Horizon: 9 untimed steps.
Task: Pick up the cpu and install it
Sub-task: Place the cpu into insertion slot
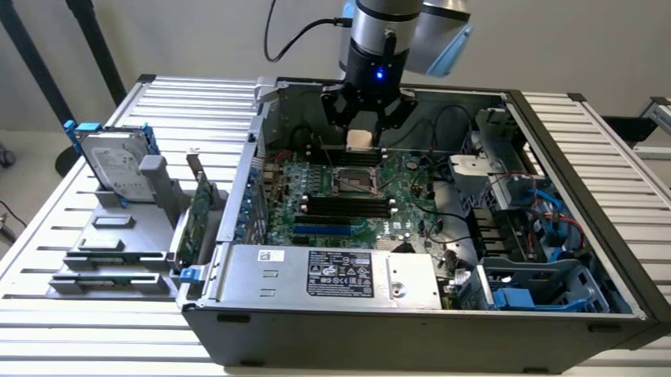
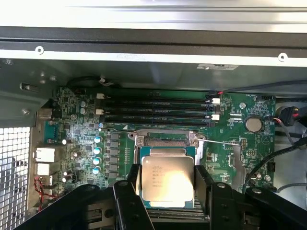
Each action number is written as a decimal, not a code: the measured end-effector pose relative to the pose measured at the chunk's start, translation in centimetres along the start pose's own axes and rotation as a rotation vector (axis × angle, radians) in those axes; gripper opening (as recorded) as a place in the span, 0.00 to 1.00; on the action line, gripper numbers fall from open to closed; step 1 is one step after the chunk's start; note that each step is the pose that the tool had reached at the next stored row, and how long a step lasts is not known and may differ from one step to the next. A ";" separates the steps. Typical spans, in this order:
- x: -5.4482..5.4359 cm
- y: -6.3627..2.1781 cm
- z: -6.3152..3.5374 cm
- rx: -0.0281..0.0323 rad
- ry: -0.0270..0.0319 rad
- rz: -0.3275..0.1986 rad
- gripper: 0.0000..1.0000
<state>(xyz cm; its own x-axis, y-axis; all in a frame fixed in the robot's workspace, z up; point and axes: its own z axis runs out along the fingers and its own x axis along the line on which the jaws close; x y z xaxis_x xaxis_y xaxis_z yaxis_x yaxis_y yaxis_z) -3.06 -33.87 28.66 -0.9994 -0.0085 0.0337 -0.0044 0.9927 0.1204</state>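
The cpu (image 1: 360,140), a small flat square chip with a dull silver top, hangs in the air inside the open computer case (image 1: 587,236). My gripper (image 1: 364,124) is shut on it, one black finger on each of two opposite edges. In the wrist view the cpu (image 2: 167,175) sits between the fingers (image 2: 128,194), with printed text on its metal lid. It hovers just above the open socket (image 2: 165,143) on the green motherboard (image 2: 81,143). In the exterior view the socket (image 1: 357,181) lies a little nearer the camera than the chip, and below it.
Memory slots (image 1: 341,206) and black cables (image 1: 445,169) surround the socket. A grey power supply (image 1: 325,275) fills the case's near side. Outside the case, on the exterior view's left, a silver hard drive with blue rails (image 1: 113,161) and a green circuit card (image 1: 194,224) stand in a grey holder.
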 end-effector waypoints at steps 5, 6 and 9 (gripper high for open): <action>0.0 0.00 0.00 0.0000 0.0000 0.000 0.55; 0.0 0.00 0.00 0.0000 0.0000 0.000 0.55; 0.0 0.00 0.02 -0.0004 -0.0018 0.014 0.55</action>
<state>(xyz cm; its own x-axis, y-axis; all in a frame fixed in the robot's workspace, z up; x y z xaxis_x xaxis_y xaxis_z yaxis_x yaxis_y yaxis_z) -3.07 -33.87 28.65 -0.9994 0.0061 0.0337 0.0101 0.9927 0.1204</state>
